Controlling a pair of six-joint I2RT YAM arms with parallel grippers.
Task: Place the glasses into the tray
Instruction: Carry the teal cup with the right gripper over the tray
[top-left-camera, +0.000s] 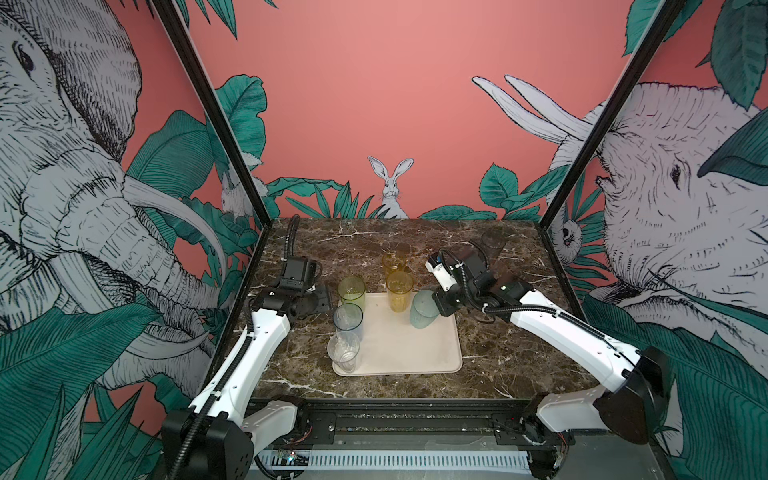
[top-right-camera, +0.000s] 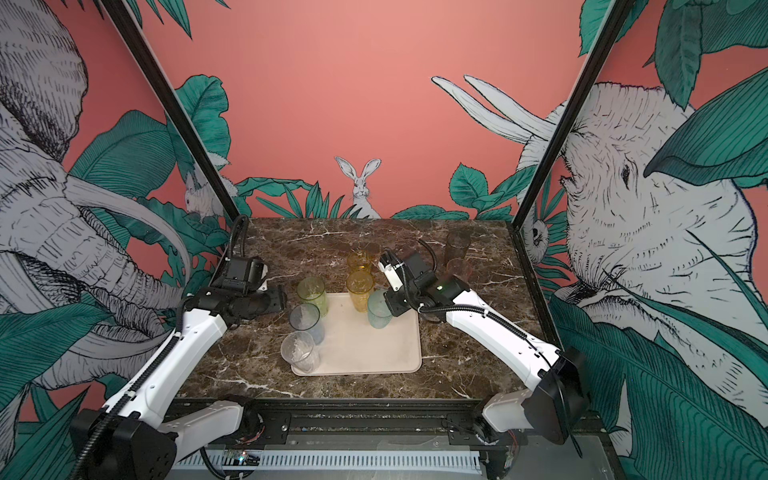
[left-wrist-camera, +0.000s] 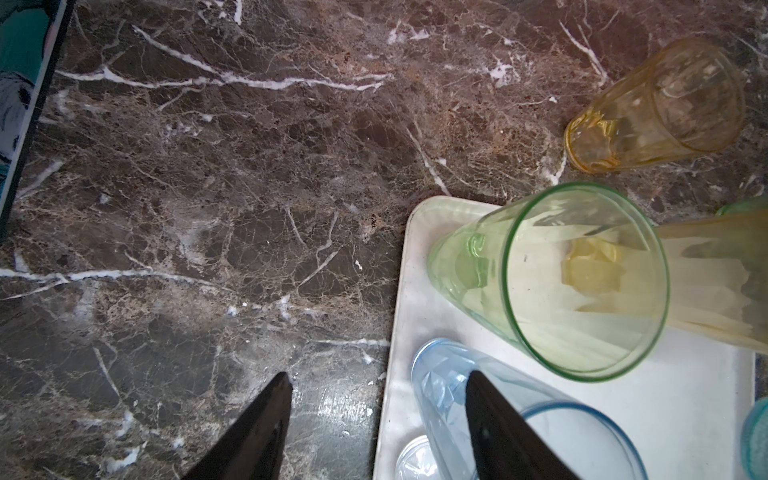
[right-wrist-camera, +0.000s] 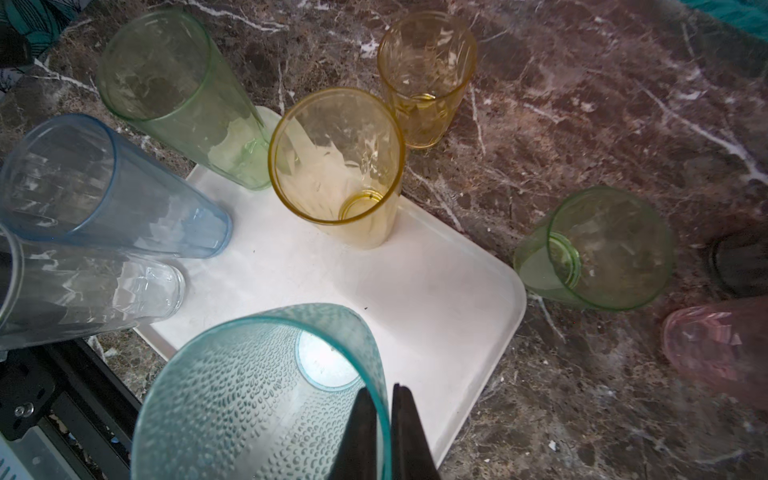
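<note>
right jaws: pinching teal glass (right-wrist-camera: 232, 399) rim, one inside, one outside (likely so it sets down mouth-up) | over tray (right-wrist-camera: 436, 291) corner | left jaws: spread, empty

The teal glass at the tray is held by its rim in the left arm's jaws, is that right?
No. It is the right arm whose jaws pinch the rim of the teal glass at the tray; the right wrist view shows it.
</note>
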